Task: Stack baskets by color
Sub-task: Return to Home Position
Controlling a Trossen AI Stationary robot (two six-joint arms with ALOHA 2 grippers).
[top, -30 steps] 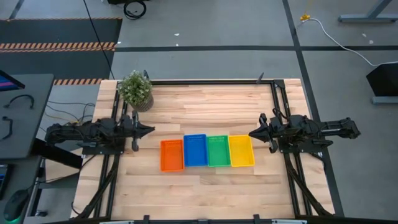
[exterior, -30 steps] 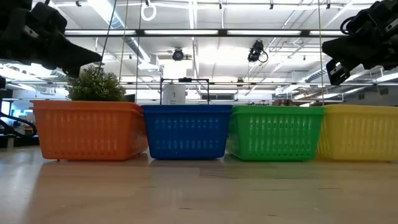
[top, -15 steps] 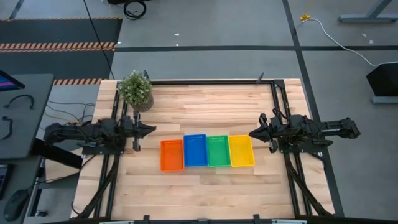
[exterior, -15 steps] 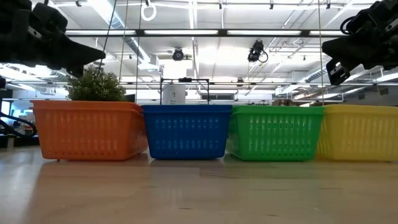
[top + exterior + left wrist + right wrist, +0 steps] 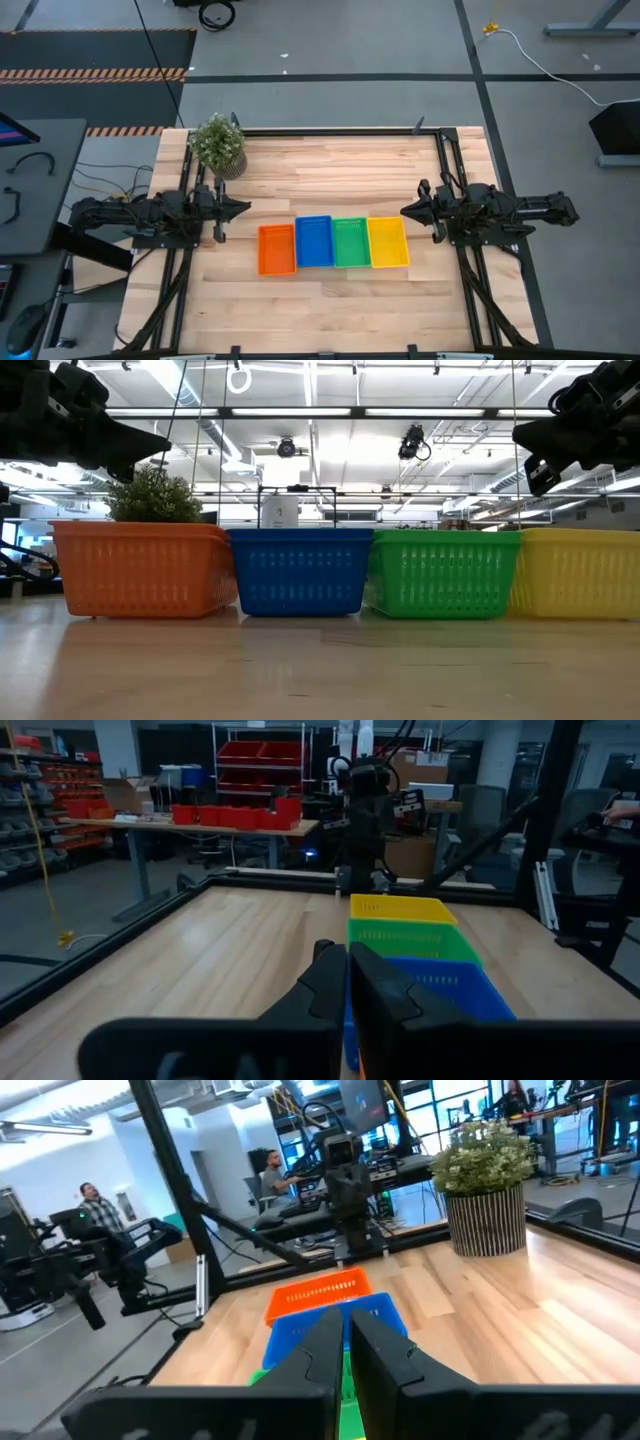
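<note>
The baskets (image 5: pixel 314 241) sit touching in an orange-blue-green-yellow row on the middle of the counter (image 5: pixel 330 170), the row's long axis running from the raised left tool (image 5: pixel 240 209), pinched shut and empty near the orange end, to the right tool (image 5: pixel 404 212), likewise shut near the yellow end.

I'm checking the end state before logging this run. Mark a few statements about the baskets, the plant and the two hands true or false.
1. The orange basket, blue basket, green basket and yellow basket stand side by side in one row. True.
2. The left hand grips the orange basket. False: it is shut on nothing, off to the side of the row.
3. The potted plant stands between the blue and green baskets. False: it stands near a table corner on the left arm's side, apart from the row.
4. The right hand hangs beside the yellow basket without touching it. True.
</note>
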